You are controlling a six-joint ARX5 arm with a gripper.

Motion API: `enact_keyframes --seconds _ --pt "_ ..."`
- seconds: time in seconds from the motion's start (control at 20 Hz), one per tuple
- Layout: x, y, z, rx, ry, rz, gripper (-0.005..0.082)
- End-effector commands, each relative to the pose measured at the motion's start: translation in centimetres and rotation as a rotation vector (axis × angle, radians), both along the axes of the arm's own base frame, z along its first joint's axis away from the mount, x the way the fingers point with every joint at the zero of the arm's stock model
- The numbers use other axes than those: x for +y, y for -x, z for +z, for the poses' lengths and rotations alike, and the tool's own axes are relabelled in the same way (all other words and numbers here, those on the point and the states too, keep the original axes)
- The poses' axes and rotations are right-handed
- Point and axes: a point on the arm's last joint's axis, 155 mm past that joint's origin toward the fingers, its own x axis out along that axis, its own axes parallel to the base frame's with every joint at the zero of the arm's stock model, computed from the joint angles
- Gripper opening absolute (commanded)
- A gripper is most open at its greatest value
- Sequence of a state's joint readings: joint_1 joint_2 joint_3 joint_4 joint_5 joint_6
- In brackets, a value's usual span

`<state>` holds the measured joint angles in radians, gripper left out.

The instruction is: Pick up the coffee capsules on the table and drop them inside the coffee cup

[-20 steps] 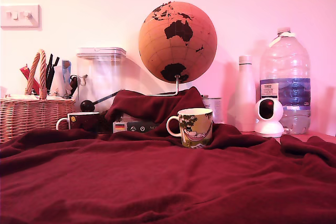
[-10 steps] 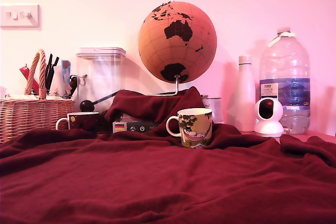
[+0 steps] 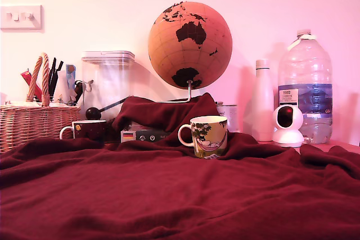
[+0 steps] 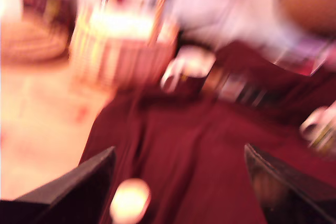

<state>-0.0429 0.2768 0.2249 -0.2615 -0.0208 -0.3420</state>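
A desk draped in rumpled dark red fleece filled the lower part of the exterior view, in front of a pale wall under pinkish light. The robot arm did not appear in that view at all. In the blurred wrist view, nearest the camera, the pincer stood wide open, its two dark fingers well apart with nothing between them. A small pale round blob lay on the cloth just beside one finger; it may have been a coffee capsule, but the blur made that uncertain. No capsule could be made out on the cloth in the exterior view.

Further back, near the middle of the desk, stood the coffee cup, cream with a green and pink cartoon, upright, its handle toward the exterior view's left. Whether anything lay inside could not be seen. Behind it, toward the exterior view's left, sat a dark mug and a wicker basket; a globe and a large water bottle stood against the wall.

The task appeared to be at an early stage: nothing was gripped, and picking up and dropping into the cup remained.
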Motion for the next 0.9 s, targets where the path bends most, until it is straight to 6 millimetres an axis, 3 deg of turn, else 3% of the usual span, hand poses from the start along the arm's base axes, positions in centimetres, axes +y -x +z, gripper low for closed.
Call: enact_keyframes --seconds 0.0,0.2,0.85 --pt "0.5 -0.2 -2.1 0.075 0.001 0.027 0.0712" --pt "1.7 -0.3 -4.6 0.179 -0.009 0.078 0.0712" --pt "2.3 -0.6 -4.6 0.153 -0.032 0.096 0.0712"
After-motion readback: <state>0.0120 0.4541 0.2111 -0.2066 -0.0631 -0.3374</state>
